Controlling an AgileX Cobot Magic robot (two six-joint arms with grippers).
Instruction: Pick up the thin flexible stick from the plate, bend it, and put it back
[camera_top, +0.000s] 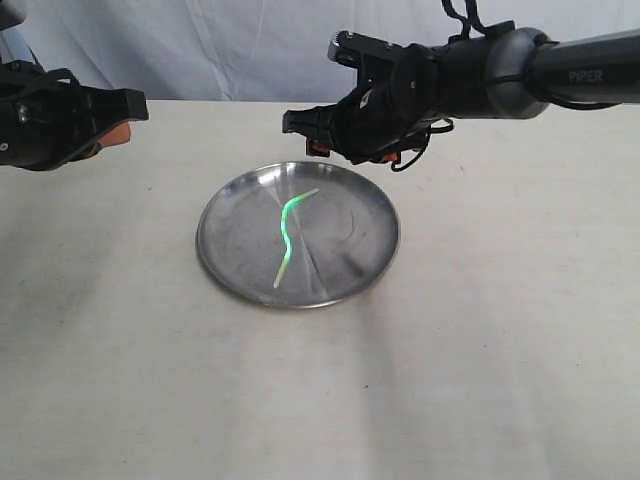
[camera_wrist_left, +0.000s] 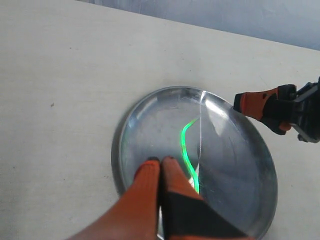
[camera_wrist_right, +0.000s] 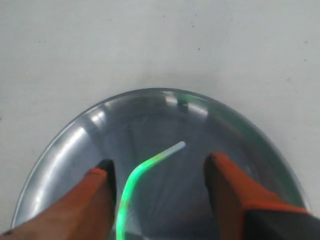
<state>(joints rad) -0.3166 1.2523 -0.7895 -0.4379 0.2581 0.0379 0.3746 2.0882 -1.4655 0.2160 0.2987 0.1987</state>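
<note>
The thin flexible stick (camera_top: 285, 235) glows bright green and lies bent in a wavy shape across the middle of the steel plate (camera_top: 350, 240). My right gripper (camera_top: 305, 135) hovers open over the plate's far rim. In the right wrist view the stick's pale end (camera_wrist_right: 177, 146) shows between the spread fingers (camera_wrist_right: 100, 185), below them and not gripped. My left gripper (camera_top: 140, 105) hangs shut and empty off to the plate's far left. In the left wrist view its closed tips (camera_wrist_left: 161, 160) sit in front of the plate (camera_wrist_left: 235, 165) and the stick (camera_wrist_left: 184, 145).
The plate rests on a plain beige tabletop (camera_top: 480, 380) with a pale cloth backdrop (camera_top: 230, 50) behind. The right gripper's orange finger (camera_wrist_left: 260, 106) shows at the plate's edge in the left wrist view.
</note>
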